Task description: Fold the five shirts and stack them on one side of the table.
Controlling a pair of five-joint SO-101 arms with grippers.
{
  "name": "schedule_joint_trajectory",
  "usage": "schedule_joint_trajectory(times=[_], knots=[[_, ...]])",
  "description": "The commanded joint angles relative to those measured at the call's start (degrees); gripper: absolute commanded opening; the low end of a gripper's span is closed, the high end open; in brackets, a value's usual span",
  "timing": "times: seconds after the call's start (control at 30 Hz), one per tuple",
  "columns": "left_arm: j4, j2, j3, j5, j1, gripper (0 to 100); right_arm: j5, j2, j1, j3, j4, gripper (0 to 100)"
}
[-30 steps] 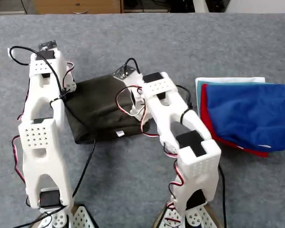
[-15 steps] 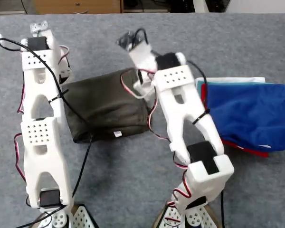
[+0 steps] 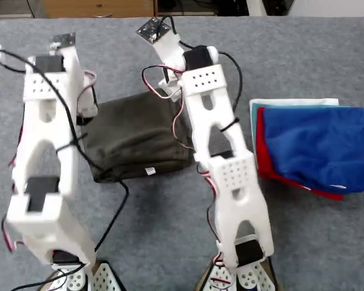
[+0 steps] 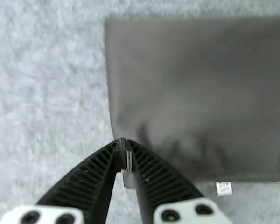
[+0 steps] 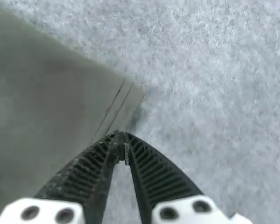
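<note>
The dark olive shirt point(image 3: 136, 136) lies folded into a rough rectangle on the grey table point(image 3: 303, 54), a little toward 9 o'clock of the table's middle in the high view. A small white tag point(image 3: 150, 171) sticks out at the shirt's 6 o'clock edge. The fabric lies flat, with soft creases near that edge.

The left arm point(image 3: 45, 139) stands along the shirt's 9 o'clock side. In its wrist view, the left gripper point(image 4: 122, 145) hangs above a corner of the shirt with its black ribbed fingers point(image 4: 91, 179) pressed together at the tips. No cloth shows between them.

The right arm point(image 3: 221, 145) runs along the shirt's 3 o'clock side, its head up near the 1 o'clock corner. The right gripper point(image 5: 121, 139) sits over that corner, where a stitched hem point(image 5: 119, 105) meets the bare table. Its fingers point(image 5: 156, 177) are also closed tip to tip on nothing.

Red, white and black cables point(image 3: 170, 115) loop from both arms across the shirt's edges.

Well apart from the olive shirt, at 3 o'clock across the right arm, a stack of folded shirts point(image 3: 303, 145) rests by the table's edge. A blue shirt point(image 3: 321, 142) lies on top and a red one point(image 3: 262, 154) peeks out beneath it. A pale teal-and-white layer point(image 3: 291, 103) shows at the stack's 12 o'clock edge.

At 12 o'clock beyond the table stands a wooden cabinet point(image 3: 100, 7).
</note>
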Motion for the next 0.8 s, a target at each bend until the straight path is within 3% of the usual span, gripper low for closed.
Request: schedule_joint_trajectory(times=[0.0,0.17,0.4,0.6,0.77], knots=[[-10.9,-6.73,22.95,-0.26,1.23,2,0.09,8.66,-1.19,-13.49,1.32,0.5],[-17.85,-7.87,37.98,-0.62,2.02,2,0.0,19.38,0.04,-17.89,0.26,0.4],[-24.35,-8.31,45.8,-0.7,3.69,2,-0.53,19.82,0.75,-20.35,0.7,0.4],[-23.82,-8.48,46.07,-0.7,3.43,2,-0.79,17.8,0.84,-20.79,2.29,0.4],[-15.03,-17.89,38.51,-0.7,3.52,2,-3.34,7.6,3.3,-20.79,8.18,0.4]])
